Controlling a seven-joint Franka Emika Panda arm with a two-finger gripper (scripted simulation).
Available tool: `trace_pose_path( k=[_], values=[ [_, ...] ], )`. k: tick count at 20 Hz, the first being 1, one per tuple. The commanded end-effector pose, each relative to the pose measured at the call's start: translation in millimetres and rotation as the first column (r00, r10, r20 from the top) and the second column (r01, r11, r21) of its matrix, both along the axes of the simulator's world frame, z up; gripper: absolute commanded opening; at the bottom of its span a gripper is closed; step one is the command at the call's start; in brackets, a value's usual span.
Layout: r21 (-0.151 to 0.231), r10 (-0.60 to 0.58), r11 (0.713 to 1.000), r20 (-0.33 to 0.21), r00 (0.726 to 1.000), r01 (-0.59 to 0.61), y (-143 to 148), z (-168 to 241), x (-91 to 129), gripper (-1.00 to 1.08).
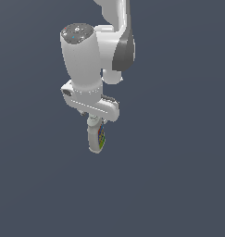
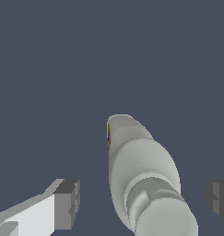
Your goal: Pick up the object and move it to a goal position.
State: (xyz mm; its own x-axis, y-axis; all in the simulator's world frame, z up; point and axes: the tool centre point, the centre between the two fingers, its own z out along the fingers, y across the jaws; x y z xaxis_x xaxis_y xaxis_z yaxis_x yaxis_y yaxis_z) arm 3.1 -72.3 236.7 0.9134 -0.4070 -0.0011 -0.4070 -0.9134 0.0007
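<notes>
The object, a pale grey-white bottle [image 1: 95, 138], lies just below my gripper [image 1: 94, 119] in the exterior view, with its multicoloured label patch [image 1: 101, 137] on the side toward that view's right. In the wrist view the bottle [image 2: 141, 166] runs away from the camera, its round cap [image 2: 166, 221] nearest. My gripper [image 2: 142, 201] is open. The two dark fingertips [image 2: 67, 203] stand on either side of the cap end, and a gap shows between each pad and the bottle. Most of the fingers are hidden behind the hand in the exterior view.
A plain dark grey-blue floor [image 1: 178, 176] fills both views. The white arm [image 1: 81, 60] rises above the gripper toward the top of the exterior view. No other objects or goal marker show.
</notes>
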Motion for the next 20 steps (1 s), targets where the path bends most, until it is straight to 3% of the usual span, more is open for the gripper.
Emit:
trace_pose_path(
  k=[1,3,4,20],
  values=[
    [0.000,0.000,1.000,0.001,1.000,0.000,0,-5,1,1.00],
    [0.000,0.000,1.000,0.001,1.000,0.000,0,-6,1,1.00],
    [0.000,0.000,1.000,0.001,1.000,0.000,0,-6,1,-1.00],
    [0.000,-0.001,1.000,0.003,1.000,0.001,8,6,2,-1.00]
  ],
)
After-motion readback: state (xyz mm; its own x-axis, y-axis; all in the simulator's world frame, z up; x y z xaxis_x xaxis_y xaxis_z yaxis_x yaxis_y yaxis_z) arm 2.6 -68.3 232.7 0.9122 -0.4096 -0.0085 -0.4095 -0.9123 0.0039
